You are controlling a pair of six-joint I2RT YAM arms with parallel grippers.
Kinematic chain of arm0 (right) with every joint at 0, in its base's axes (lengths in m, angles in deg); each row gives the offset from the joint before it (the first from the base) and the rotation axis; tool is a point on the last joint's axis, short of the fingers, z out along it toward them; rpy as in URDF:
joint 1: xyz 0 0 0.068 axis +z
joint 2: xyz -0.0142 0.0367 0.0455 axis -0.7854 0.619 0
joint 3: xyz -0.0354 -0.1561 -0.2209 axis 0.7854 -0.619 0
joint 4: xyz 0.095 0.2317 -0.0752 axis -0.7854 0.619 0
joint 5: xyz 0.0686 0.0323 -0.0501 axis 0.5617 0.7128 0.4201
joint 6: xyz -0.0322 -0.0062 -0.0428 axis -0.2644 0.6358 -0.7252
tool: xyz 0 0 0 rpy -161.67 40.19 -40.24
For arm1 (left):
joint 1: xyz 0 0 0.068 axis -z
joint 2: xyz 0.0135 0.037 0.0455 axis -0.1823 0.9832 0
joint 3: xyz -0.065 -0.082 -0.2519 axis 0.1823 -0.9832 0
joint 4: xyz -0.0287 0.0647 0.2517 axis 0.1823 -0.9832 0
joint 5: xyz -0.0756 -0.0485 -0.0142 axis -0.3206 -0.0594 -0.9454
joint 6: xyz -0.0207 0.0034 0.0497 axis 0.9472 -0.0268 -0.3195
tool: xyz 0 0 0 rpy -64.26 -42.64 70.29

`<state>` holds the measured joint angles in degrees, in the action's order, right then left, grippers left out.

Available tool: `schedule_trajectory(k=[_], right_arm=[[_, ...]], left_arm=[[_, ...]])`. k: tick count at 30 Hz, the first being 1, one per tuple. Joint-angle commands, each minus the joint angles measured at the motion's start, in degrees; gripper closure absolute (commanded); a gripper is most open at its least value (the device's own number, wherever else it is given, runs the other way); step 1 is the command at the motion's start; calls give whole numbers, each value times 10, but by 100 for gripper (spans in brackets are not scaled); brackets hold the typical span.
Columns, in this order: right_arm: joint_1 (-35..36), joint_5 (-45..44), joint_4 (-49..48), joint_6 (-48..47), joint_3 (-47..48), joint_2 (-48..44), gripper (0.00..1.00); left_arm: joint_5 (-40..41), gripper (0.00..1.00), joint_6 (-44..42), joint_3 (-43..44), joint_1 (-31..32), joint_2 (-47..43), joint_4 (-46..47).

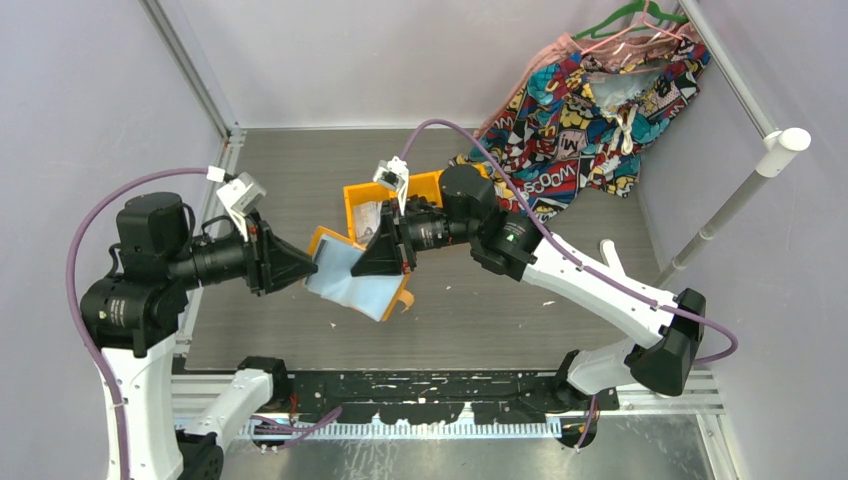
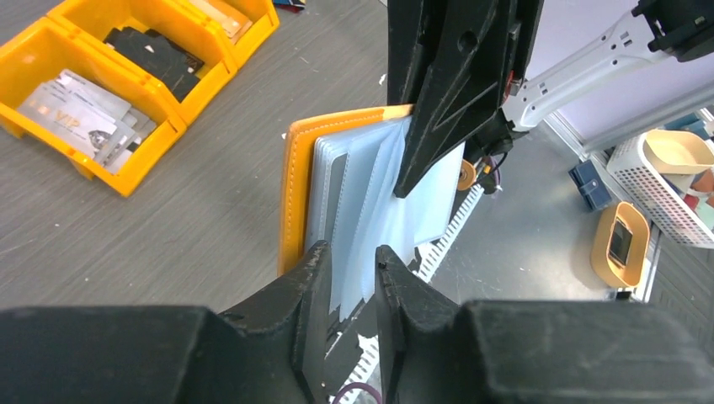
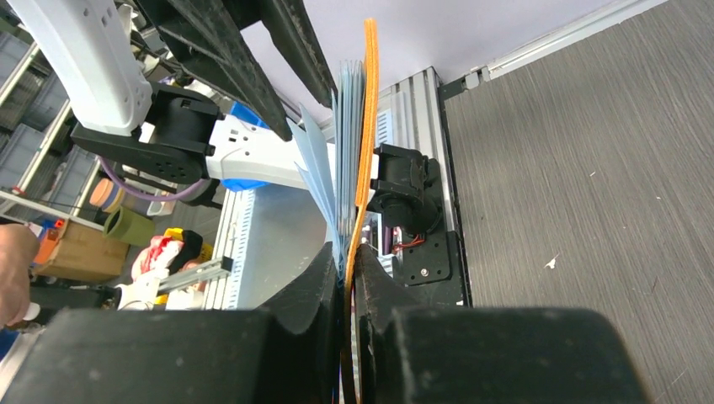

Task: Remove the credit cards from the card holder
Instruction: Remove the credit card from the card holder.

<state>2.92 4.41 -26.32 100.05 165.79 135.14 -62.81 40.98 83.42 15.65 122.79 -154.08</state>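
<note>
Midair, left end effector (image 2: 349, 268) and right end effector (image 3: 347, 257) pinch the tilted card holder (image 2: 295, 194).

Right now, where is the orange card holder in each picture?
Top view: card holder mid-picture, blue pockets up, over the grey table.
Left wrist view: card holder in the centre, orange cover left, blue pockets right.
Right wrist view: card holder edge-on, a thin orange strip up the middle.
Shared landmark: the grey table shows in all three.
</note>
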Motion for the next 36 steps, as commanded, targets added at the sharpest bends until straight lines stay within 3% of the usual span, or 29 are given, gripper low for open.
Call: schedule_trajectory(k=[1, 7, 10, 13, 15, 19, 27, 32, 36], right_arm=[[2, 16, -40, 3, 4, -32, 92], [2, 23, -35, -1, 0, -38, 92], [2, 29, -34, -2, 1, -39, 92], [2, 44, -40, 2, 0, -43, 92], [3, 53, -48, 5, -2, -45, 92], [5, 63, -49, 6, -4, -46, 92], [8, 71, -59, 6, -10, -50, 92], [10, 79, -58, 4, 0, -44, 92], [10, 85, -57, 2, 9, -40, 92]], left_arm=[[19, 74, -1, 47, 0, 5, 32], [15, 74, -16, 105, 0, 34, 22], [-31, 64, -31, 106, 0, 52, -17], [-32, 53, -44, 81, 0, 53, -31], [-22, 51, -45, 73, 0, 55, -34], [-58, 51, -47, 73, 0, 65, -50], [-94, 63, -47, 53, 0, 63, -29], [-118, 63, -40, 18, 0, 51, -25], [-194, 59, -42, -9, 0, 44, -47]])
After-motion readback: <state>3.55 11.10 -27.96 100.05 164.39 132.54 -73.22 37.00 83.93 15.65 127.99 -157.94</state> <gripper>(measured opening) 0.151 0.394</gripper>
